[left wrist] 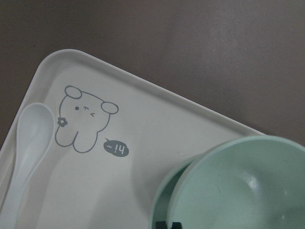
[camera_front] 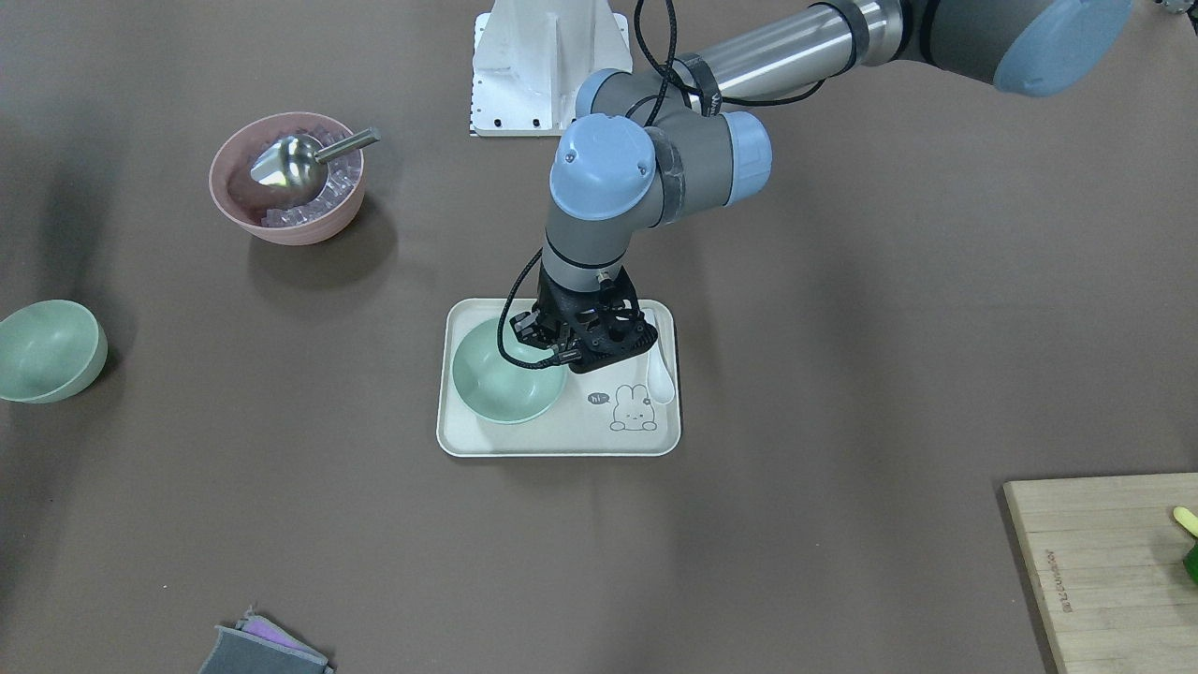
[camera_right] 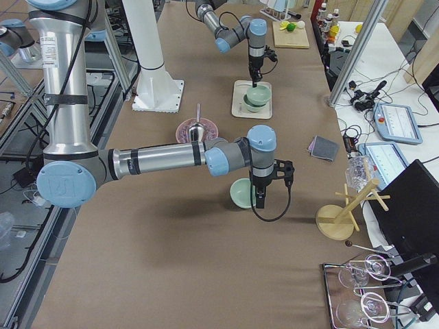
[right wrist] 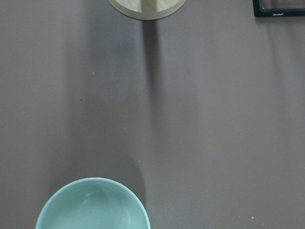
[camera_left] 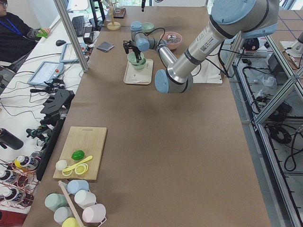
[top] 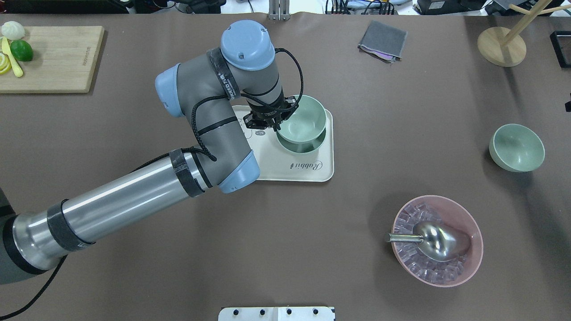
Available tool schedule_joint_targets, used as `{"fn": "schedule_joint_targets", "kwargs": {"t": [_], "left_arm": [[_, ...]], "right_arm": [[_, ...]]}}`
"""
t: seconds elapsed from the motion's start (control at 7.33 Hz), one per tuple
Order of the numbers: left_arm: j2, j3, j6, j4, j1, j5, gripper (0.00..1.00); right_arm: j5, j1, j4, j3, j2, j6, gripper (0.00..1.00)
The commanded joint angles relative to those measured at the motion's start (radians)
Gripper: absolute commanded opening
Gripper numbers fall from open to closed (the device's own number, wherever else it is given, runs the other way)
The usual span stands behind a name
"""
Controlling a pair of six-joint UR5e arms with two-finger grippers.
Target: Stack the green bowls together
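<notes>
While my left gripper [top: 273, 127] pinches upper green bowl [top: 305, 117] just over lower green bowl [top: 299, 146] on tray [top: 312, 171], third green bowl [top: 516, 147] sits well apart by right gripper [camera_right: 260, 200], grip state unreadable.

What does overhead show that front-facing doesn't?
Overhead only: the stand, and the lower bowl peeking out under the held bowl that the left gripper grips; front-facing they read as one. Front-facing only: the spoon on the tray, hidden overhead by the left arm. Both: tray, held bowl, lone bowl, pink bowl with scoop, cloth, board.
</notes>
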Motion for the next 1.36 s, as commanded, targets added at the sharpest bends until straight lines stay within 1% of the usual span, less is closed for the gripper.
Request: {"fn": "schedule_joint_targets", "kwargs": {"t": [0.0, 0.95, 1.09, 1.23], "left_arm": [[0.004, 0.001, 0.002, -0.002, 0.001, 0.000, 0.00], [0.005, 0.001, 0.001, -0.022, 0.017, 0.000, 0.00], [0.008, 0.003, 0.001, -0.036, 0.017, 0.000, 0.00], [0.035, 0.001, 0.001, -0.083, 0.019, 0.002, 0.00]], "right_arm": [[0.000, 0.000, 0.000, 0.000, 0.001, 0.000, 1.00], [0.000, 0.000, -0.002, 0.000, 0.002, 0.003, 1.00], [0.000, 0.000, 0.000, 0.000, 0.002, 0.002, 1.00], [0.000, 0.000, 0.000, 0.000, 0.004, 0.003, 1.00]]}}
